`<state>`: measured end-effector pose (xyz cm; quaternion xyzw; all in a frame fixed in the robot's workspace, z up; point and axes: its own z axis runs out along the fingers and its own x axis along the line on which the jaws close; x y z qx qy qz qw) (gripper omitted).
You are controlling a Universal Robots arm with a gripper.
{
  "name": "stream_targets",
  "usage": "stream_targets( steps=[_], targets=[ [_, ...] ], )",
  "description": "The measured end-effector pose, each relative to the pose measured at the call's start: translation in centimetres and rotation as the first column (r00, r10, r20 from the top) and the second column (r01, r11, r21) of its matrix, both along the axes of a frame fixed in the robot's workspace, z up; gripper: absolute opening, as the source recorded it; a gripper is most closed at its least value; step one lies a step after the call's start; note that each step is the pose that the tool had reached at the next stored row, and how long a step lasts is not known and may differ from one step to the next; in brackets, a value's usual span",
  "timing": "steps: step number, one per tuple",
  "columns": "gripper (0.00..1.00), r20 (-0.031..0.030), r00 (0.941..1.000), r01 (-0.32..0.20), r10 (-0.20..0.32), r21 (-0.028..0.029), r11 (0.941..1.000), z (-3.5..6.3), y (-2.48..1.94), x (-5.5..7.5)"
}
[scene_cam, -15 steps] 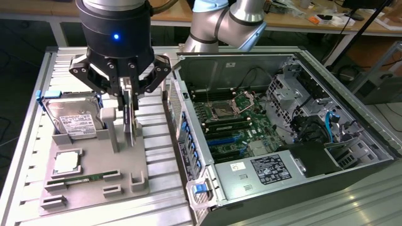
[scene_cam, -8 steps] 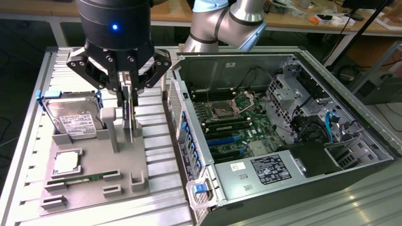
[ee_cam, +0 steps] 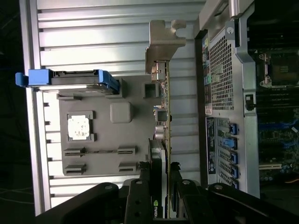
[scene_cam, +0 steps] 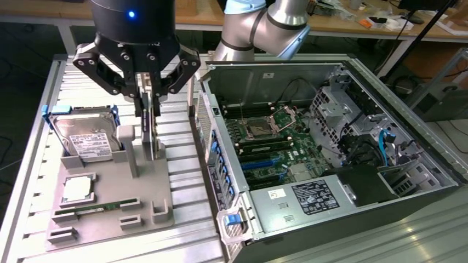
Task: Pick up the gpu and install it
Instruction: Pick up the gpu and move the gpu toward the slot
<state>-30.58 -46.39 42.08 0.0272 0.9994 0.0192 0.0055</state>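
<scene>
— Ribbed metal covers the table (scene_cam: 183, 241). What sits on it?

— On the exterior view's left lies a grey tray (scene_cam: 109, 219). It holds a hard drive (scene_cam: 84, 137) in a blue frame, a square chip (scene_cam: 76, 189) and a thin green memory stick (scene_cam: 91, 210). On the right stands an open computer case (scene_cam: 409, 137).

— Where is the gpu (scene_cam: 152, 137)?

— It stands up on its thin edge over the grey tray, between the hard drive and the case. The gripper (scene_cam: 150, 101) has it from above. Its two black fingers (ee_cam: 140, 191) are pressed on the card's flat sides. In the wrist view the card's metal bracket (ee_cam: 161, 44) points away from the gripper.

— Is it lifted off the tray?

— That cannot be told.

— What is close by?

— A grey post (scene_cam: 131, 150) on the tray stands just beside the card. The case's near wall (scene_cam: 212, 142), with blue tabs, rises between the card and the boards inside.

— Any writing?

— The hard drive has a white label and a box inside the case has a black label (scene_cam: 314, 197), but the words are too small to read. The card shows a small green logo (ee_cam: 155, 205) near the fingers.
</scene>
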Motion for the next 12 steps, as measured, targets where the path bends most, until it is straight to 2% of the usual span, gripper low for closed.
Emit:
stream_targets(
  steps=[8,12],
  targets=[
    [0.27,-0.0001,1.0,0.0,0.0,-0.0001,1.0,1.24,0.0,0.0],
    [0.27,0.0,1.0,0.0,0.0,0.0002,1.0,1.3,0.0,0.0]
  ],
)
